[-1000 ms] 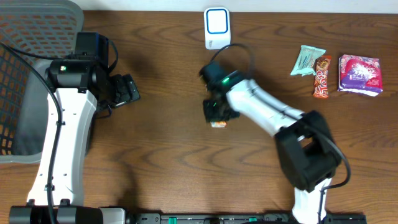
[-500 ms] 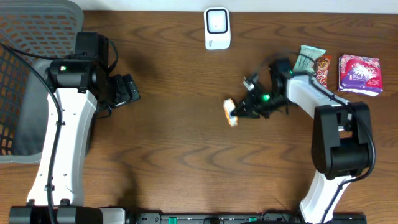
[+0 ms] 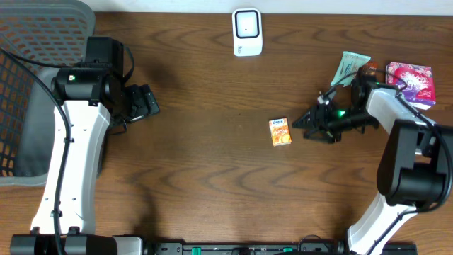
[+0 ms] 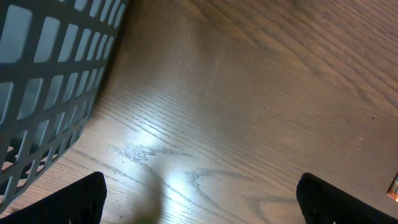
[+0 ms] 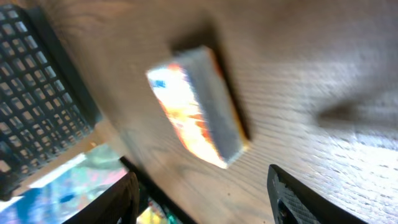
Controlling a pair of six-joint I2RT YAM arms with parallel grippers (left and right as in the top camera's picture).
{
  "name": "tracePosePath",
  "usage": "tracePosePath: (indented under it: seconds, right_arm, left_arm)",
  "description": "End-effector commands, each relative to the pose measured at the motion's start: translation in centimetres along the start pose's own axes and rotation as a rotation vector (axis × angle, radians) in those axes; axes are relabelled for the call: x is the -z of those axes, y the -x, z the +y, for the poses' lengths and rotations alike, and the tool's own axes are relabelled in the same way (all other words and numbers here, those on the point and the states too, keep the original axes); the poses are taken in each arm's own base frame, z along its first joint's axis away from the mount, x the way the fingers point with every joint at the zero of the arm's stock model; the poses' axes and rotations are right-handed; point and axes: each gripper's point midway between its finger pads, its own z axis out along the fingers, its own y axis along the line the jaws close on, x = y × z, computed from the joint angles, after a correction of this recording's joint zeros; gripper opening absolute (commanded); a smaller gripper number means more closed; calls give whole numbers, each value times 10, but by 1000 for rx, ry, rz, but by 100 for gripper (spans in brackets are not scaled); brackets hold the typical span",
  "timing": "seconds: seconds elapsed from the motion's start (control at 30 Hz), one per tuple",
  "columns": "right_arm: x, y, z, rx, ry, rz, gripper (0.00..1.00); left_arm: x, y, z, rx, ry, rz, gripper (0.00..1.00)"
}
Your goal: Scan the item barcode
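Mid-bench, a little right of centre: small orange box (image 3: 280, 132) lying flat on the wood, printed face up, nothing touching it. Right tool (image 3: 310, 127) sits just right of the box, pointing at it but apart from it, jaws spread and empty. Right wrist view: both fingers (image 5: 291, 198) low in frame and wide apart, with the box ahead of them on the bench (image 3: 198, 177). That view is blurred and the print is unreadable.

Far edge, centre: white scanner (image 3: 247, 32) standing alone, well apart from the box.

Far right: three snack packs near each other, a pale green wrapper (image 3: 350, 68), a brown bar (image 3: 366, 86) and a pink packet (image 3: 409, 83). Right arm passes over part of them.

Left side: left tool (image 3: 145, 101) hangs over bare wood, jaws fully apart, holding nothing. Grey mesh basket (image 3: 35, 42) fills the far left corner, and its wall shows in the left wrist view.
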Motion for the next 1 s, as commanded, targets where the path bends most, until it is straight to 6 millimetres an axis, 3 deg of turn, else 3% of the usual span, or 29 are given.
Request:
tracePosePath:
  seconds: [0.0, 0.23, 0.57, 0.63, 0.7, 0.73, 0.8, 0.87, 0.97]
  right_arm:
    - [5, 1, 16, 107, -52, -23, 62]
    - [-12, 0, -17, 70, -310, -28, 57]
    - [-60, -2, -16, 137, -307, -65, 47]
    - [-70, -6, -19, 135, -304, -70, 32]
    - [-76, -10, -21, 120, -302, -70, 4]
    - [-79, -13, -21, 108, -292, -66, 1]
    - [-83, -18, -9, 97, -223, -39, 1]
    - [-87, -24, 16, 115, -74, -2, 1]
    - [-75, -35, 81, 239, 316, 70, 1]
  left_arm:
    - [-3, -1, 5, -2, 22, 8, 98]
    - [-3, -1, 5, -2, 22, 8, 98]
    - [-3, -1, 5, -2, 22, 8, 98]
    - [-3, -1, 5, -2, 22, 8, 98]
    - [-3, -1, 5, -2, 22, 8, 98]
    - [-3, -1, 5, -2, 22, 8, 98]
    - [-3, -1, 5, -2, 22, 8, 98]
    - [-3, -1, 5, -2, 22, 8, 98]
    - [-3, -1, 5, -2, 22, 8, 98]
